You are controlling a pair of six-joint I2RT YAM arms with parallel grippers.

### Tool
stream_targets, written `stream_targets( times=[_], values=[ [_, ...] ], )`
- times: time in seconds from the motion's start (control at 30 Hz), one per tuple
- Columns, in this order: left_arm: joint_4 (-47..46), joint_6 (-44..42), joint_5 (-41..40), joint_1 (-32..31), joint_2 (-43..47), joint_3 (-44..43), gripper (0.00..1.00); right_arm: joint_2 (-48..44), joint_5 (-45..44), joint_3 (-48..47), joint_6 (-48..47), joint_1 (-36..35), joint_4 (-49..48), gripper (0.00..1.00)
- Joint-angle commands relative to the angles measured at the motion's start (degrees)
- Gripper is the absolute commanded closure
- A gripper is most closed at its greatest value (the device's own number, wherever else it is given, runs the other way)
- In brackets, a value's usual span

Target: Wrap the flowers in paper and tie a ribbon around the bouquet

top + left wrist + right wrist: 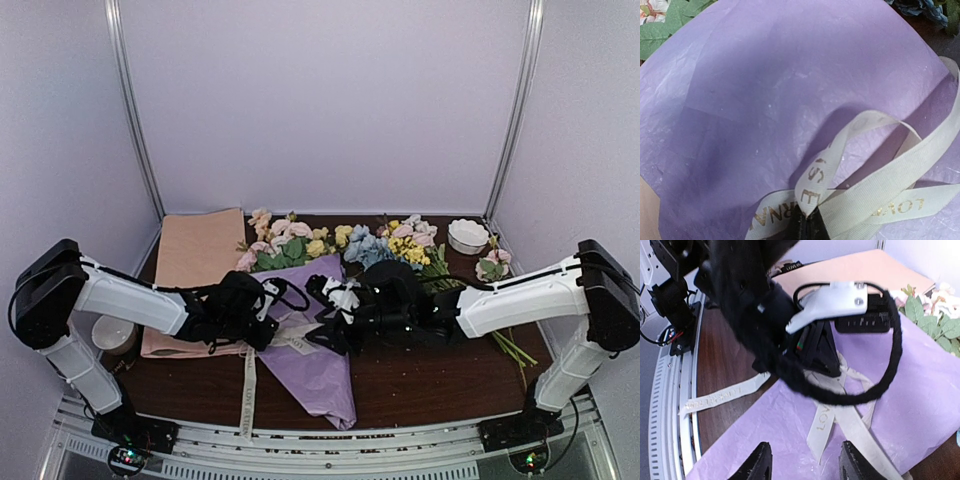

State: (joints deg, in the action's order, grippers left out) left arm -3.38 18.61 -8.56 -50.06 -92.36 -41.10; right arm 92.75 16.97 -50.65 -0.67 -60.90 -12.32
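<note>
On my far left lies the tan paper (195,265), touched by neither pincer. My left pincer (808,226) is pinched fully together on the ribbon (880,190), right where several strands cross above the paper (765,100). 1 loose tail runs off toward the near table edge. The bouquet (322,365) lies between my 2 arms, narrow end toward me, with the flowers (300,232) at the far, wide end. My right pincer (807,467) hovers just above the lilac wrap beside the crossing, jaws partly apart and holding nothing.

I judge the ribbon light, flat and limp. Its woven face should give grip, but it will twist, so I would take it flat across its width, close to the crossing, where slack is short. The paper looks thin and easily creased or torn, so my fingertips should not drag on it. The cone seems light and may slide under a hard sideways pull. Further right lies the blue hydrangea bunch (368,247), well clear of both pincers.
</note>
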Motion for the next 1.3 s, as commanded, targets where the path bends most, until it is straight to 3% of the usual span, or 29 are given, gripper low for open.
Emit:
stream_targets(
  times=[0.0,0.23,0.4,0.67,0.83,0.97,1.1,1.27],
  values=[
    [-3.5,-0.3,3.4,0.5,-0.3,-0.1,1.0,1.1,0.1,-3.2,-0.2,-0.4,-2.8,0.52],
    [-4.7,0.5,7.5,2.3,-1.5,0.2,1.0,7.1,-6.9,-5.6,-4.7,-3.2,-0.6,0.47],
    [-6.1,1.2,8.9,3.8,-1.7,0.5,1.0,11.3,-11.2,-8.9,-10.2,-5.3,3.5,0.47],
    [-7.2,1.9,10.6,4.4,-2.1,0.8,1.0,18.1,-15.5,-14.7,-11.1,-5.3,7.9,0.48],
    [-7.0,1.6,10.4,4.9,-2.4,1.2,1.0,12.3,-13.1,-6.0,-10.6,-5.3,-1.6,0.49],
    [-6.5,1.2,10.5,5.0,-2.4,1.1,1.0,3.7,-8.7,-1.9,-8.6,-5.4,-2.4,0.48],
    [-5.9,0.7,10.5,5.1,-2.3,0.8,1.0,-2.5,-9.7,3.6,-8.0,-5.5,-6.5,0.48],
    [-5.3,0.3,10.9,5.1,-2.5,0.4,1.0,4.1,-11.9,-1.7,-10.7,-5.5,-1.3,0.47]
  ],
)
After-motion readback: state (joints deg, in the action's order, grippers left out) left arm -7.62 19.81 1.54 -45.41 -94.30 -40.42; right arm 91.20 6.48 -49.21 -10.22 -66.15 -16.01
